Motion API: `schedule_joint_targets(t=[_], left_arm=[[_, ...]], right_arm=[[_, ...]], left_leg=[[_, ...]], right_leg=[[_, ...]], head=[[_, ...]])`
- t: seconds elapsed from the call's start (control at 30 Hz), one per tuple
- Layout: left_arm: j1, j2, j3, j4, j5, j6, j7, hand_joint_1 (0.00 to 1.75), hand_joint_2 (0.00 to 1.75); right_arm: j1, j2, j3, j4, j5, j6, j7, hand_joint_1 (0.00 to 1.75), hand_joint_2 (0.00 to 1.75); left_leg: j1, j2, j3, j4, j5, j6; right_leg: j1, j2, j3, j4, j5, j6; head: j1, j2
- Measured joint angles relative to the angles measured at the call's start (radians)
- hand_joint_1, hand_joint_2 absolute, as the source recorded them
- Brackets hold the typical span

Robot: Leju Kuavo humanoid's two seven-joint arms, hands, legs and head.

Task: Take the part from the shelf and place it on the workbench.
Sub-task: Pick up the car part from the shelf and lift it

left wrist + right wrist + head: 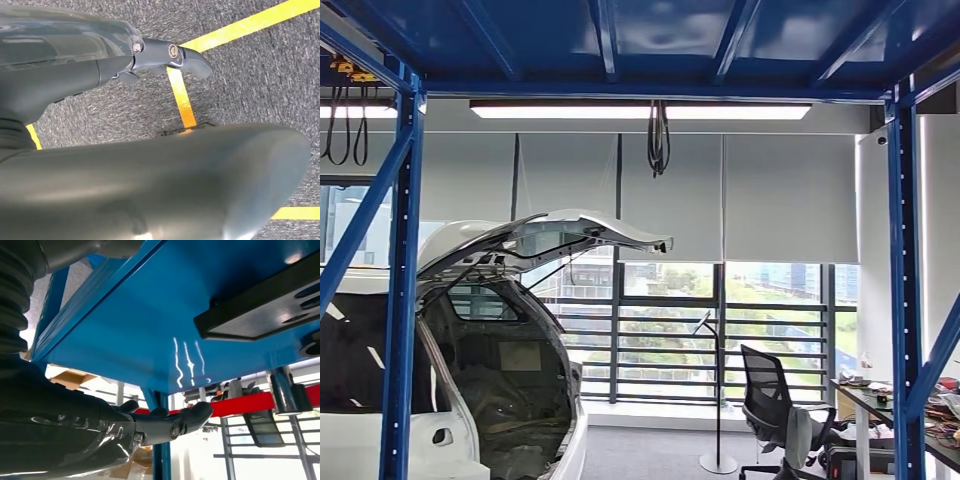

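A flat black part (260,310) with oval holes lies against the blue shelf board (151,325) in the right wrist view. My right hand (113,435) is stretched out a little way from the board, its fingers (188,420) straight and holding nothing, apart from the part. My left hand (124,165) hangs over grey carpet with its thumb and one finger (177,52) spread and nothing between them. The head view looks straight through the blue shelf frame (403,300) under its top board.
Beyond the frame stands a white car (509,330) with its tailgate raised. At the right are an office chair (773,400), a cluttered desk (893,400) and the frame's right upright (905,300). Yellow tape lines (181,95) cross the carpet. A red beam (245,402) runs behind the shelf.
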Motion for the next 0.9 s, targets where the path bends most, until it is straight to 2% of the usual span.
schedule_joint_targets(t=[0.47,0.9], left_arm=[[-0.005,0.000,0.003,0.000,-0.010,-0.003,0.002,0.00,0.00],[-0.033,0.000,0.000,0.000,-0.051,-0.018,0.028,0.00,0.00]], right_arm=[[-0.040,0.016,0.059,0.070,-0.008,-0.023,0.003,0.00,1.75],[-0.106,0.029,0.062,0.222,0.129,-0.119,0.091,0.00,1.75]], left_leg=[[0.000,0.000,0.000,0.000,0.000,0.000],[0.000,0.000,0.000,0.000,0.000,0.000]], right_leg=[[0.000,0.000,0.000,0.000,0.000,0.000],[0.000,0.000,0.000,0.000,0.000,0.000]], head=[[0.000,0.000],[0.000,0.000]])
